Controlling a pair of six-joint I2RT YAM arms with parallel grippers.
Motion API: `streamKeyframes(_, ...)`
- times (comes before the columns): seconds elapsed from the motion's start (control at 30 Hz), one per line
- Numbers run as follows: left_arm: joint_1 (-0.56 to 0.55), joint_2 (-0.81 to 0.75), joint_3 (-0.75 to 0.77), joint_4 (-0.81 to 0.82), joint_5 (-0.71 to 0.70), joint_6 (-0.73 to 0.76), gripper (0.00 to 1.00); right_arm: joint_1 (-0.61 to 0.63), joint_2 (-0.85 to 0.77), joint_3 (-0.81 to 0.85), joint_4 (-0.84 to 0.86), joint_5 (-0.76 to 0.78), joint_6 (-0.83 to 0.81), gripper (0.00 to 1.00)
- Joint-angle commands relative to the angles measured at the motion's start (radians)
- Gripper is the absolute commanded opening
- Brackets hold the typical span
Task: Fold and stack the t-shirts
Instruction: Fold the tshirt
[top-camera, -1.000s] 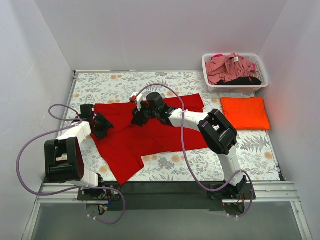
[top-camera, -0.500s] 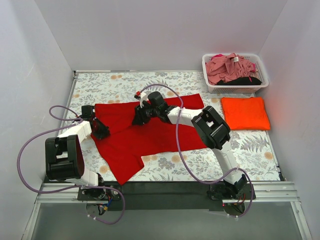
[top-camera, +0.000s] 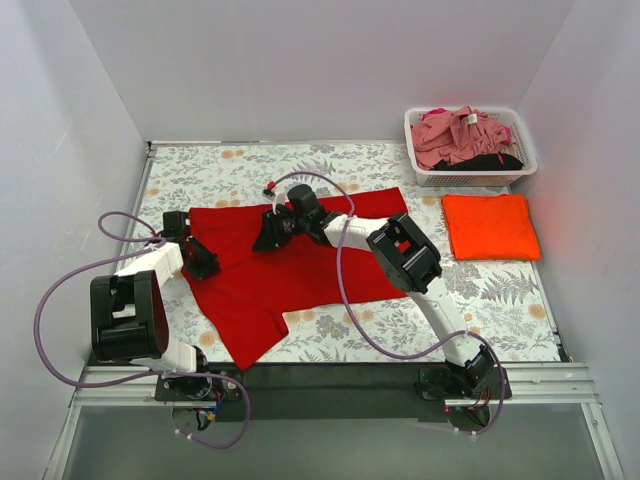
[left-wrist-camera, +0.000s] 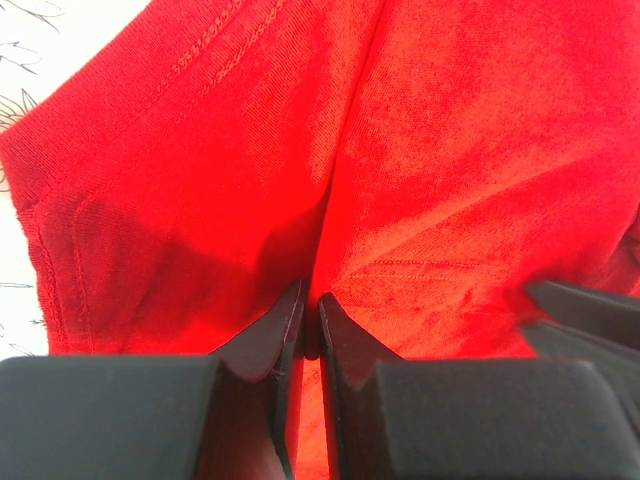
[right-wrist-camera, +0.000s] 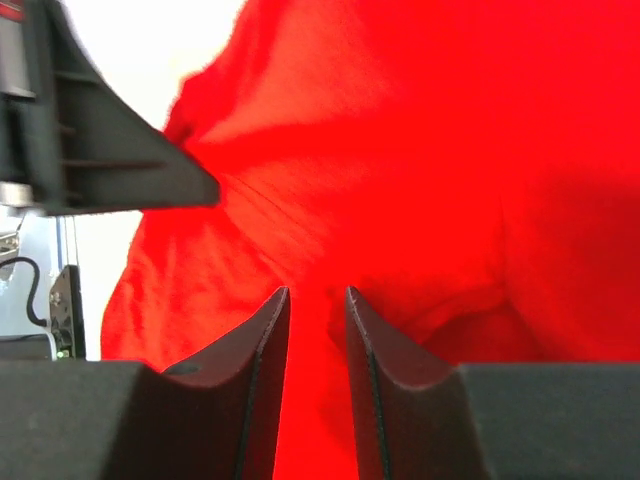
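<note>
- The left pincer (left-wrist-camera: 308, 300) is pinching a thin ridge of the red t-shirt (top-camera: 300, 280). Its jaws are pressing almost together on the cloth, with a stitched edge running just ahead and to its left.
- The right pincer (right-wrist-camera: 315, 295) is reaching down onto the same shirt's far part with its jaws standing narrowly apart. I cannot tell whether any cloth is caught between them.
- The shirt is lying spread on the worktop (top-camera: 500, 300), beneath and between both pincers.
- The cloth is looking thin, light and limp, so it is likely to sag and drag once lifted. Taking it at hems or seams, with the pincers well apart, seems safest.
- The folded orange t-shirt (top-camera: 490, 225) is lying well to the right of the right pincer.
</note>
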Motion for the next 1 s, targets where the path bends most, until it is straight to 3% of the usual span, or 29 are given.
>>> streamKeyframes(0.0, -0.003, -0.023, -0.014, -0.032, -0.038, -0.003, 0.08, -0.009, 0.033, 0.006, 0.038, -0.027, 0.062, 0.34)
streamKeyframes(0.23, 0.001, -0.066, -0.017, -0.049, -0.071, -0.034, 0.12, -0.051, -0.019, -0.068, 0.040, -0.024, 0.052, 0.33)
streamKeyframes(0.4, 0.001, -0.158, 0.024, -0.092, -0.116, -0.060, 0.25, -0.092, -0.189, -0.157, 0.037, -0.041, 0.004, 0.34)
streamKeyframes(0.5, 0.003, -0.228, 0.063, -0.085, -0.175, -0.083, 0.36, -0.147, -0.290, -0.222, 0.035, -0.054, -0.020, 0.43)
streamKeyframes(0.67, 0.006, -0.175, 0.145, -0.010, -0.213, -0.088, 0.59, -0.299, -0.421, -0.358, 0.031, -0.024, -0.059, 0.47)
streamKeyframes(0.77, 0.007, -0.095, 0.196, 0.032, -0.223, -0.088, 0.59, -0.408, -0.446, -0.425, 0.031, -0.027, -0.059, 0.47)
streamKeyframes(0.97, 0.010, 0.136, 0.360, 0.125, -0.207, -0.075, 0.40, -0.564, -0.476, -0.500, 0.031, -0.005, -0.059, 0.46)
